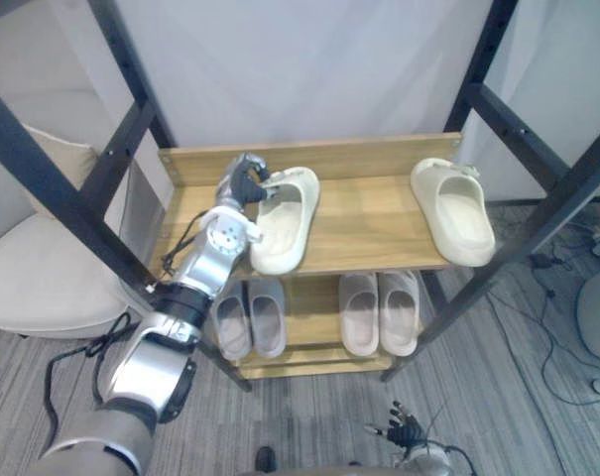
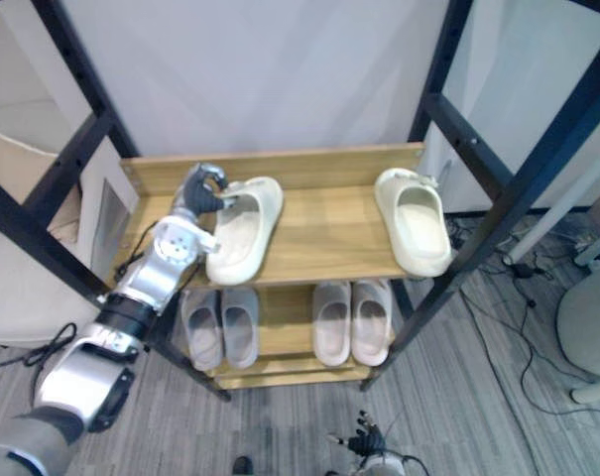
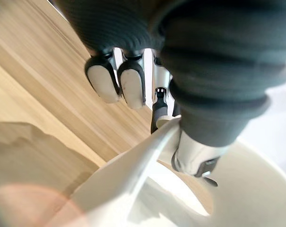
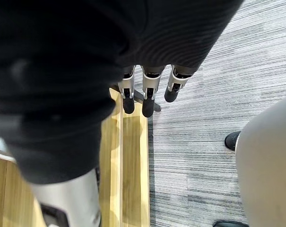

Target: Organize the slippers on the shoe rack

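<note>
On the top shelf of the three-tier light wooden shoe rack, toward 9 o'clock, the left robot hand is closed on the far rim of a cream foam slipper. From the left wrist view I read the thumb as inside the opening and the fingers curled outside, pinching the wall between them. That slipper lies sole down, lengthwise front to back, at a slight angle. Its mate, a second cream foam slipper, sits well apart at 3 o'clock on the same board, near the shelf's end. The right robot hand hangs low at 6 o'clock over the floor, fingers straight and relaxed, holding nothing.

Progress, my judgement: the middle shelf looks finished. A grey pair of slippers sits at 7 o'clock and a beige pair of slippers at 5 o'clock, each side by side. The cream pair is on the rack but split. What is left is bringing the held one across beside its mate.

Surface: bare wood-grain boards with a raised back lip.

Room:
- black metal frame posts on either side
- a white backdrop behind
- grey striped carpet
- a cream cushioned seat at 9 o'clock
</note>
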You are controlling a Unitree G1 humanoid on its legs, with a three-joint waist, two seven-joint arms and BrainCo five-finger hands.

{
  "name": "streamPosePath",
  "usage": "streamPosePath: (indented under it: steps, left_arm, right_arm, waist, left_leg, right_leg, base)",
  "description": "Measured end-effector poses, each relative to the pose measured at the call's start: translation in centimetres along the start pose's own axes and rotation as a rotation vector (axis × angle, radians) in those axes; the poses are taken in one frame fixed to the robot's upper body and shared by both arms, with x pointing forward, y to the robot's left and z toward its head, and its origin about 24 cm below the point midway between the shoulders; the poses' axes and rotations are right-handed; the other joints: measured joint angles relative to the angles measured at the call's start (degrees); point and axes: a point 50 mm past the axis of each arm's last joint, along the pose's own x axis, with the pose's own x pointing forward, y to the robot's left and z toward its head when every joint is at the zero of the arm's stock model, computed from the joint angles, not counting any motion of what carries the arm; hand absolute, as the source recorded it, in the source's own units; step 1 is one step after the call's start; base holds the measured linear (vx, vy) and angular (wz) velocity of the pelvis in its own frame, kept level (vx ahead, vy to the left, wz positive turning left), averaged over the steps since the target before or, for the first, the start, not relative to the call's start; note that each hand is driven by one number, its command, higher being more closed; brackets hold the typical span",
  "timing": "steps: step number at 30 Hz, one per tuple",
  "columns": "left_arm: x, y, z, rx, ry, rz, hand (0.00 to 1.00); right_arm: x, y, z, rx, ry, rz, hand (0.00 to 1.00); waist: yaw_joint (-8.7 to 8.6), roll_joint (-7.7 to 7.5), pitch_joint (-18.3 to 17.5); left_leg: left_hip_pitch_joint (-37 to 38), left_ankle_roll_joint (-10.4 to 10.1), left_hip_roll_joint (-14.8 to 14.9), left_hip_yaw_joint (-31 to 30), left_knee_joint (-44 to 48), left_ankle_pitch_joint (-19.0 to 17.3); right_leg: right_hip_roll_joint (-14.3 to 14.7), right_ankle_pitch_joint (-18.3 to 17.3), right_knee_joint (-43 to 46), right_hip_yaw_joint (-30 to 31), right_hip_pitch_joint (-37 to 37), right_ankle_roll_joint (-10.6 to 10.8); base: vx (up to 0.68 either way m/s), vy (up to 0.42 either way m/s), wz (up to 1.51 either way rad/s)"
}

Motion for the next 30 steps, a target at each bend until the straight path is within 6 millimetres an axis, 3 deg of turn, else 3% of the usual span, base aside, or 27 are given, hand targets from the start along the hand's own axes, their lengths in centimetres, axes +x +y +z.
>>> streamPosePath:
  steps: [12, 26, 27, 30]
  left_arm:
    - [1.3, -2.2, 4.4, -0.095, -0.083, -0.025, 1.00]
    - [1.9, -4.0, 6.4, -0.169, -0.081, -0.059, 1.00]
    - [2.1, -3.9, 6.7, -0.174, -0.079, -0.053, 0.00]
    - [2.3, -3.2, 6.4, -0.194, -0.064, -0.017, 0.00]
  right_arm:
    - [-0.1, -0.4, 0.4, 0.039, -0.019, -0.019, 0.00]
    - [-0.4, -1.3, 1.1, 0.080, -0.064, -0.061, 0.00]
    - [-0.4, -1.3, 1.1, 0.084, -0.065, -0.063, 0.00]
    - [-0.4, -1.4, 1.2, 0.085, -0.069, -0.068, 0.00]
  waist:
    - [-1.42, 0.74, 0.5]
    - [-2.45, 2.64, 1.4]
    - [-2.45, 2.75, 1.5]
    - [-2.42, 2.81, 1.5]
  left_leg:
    - [-1.0, 0.1, 0.1, 1.8, 0.0, 0.0]
    - [-2.4, 0.1, 0.6, 3.6, 0.1, 0.0]
    - [-2.8, 0.1, 0.7, 3.7, 0.1, 0.0]
    - [-3.0, 0.1, 0.8, 4.8, 0.1, 0.0]
  right_leg:
    - [0.2, 0.0, 1.8, 3.1, -3.1, 0.0]
    - [0.5, 0.0, 3.2, 4.8, -6.1, 0.2]
    - [0.5, 0.0, 3.2, 4.8, -6.5, 0.2]
    - [0.6, 0.0, 3.6, 5.9, -7.0, 0.2]
  base:
    - [-0.01, -0.001, -0.11]
    - [-0.01, -0.013, -0.07]
    - [-0.01, -0.021, -0.05]
    - [0.02, -0.017, -0.16]
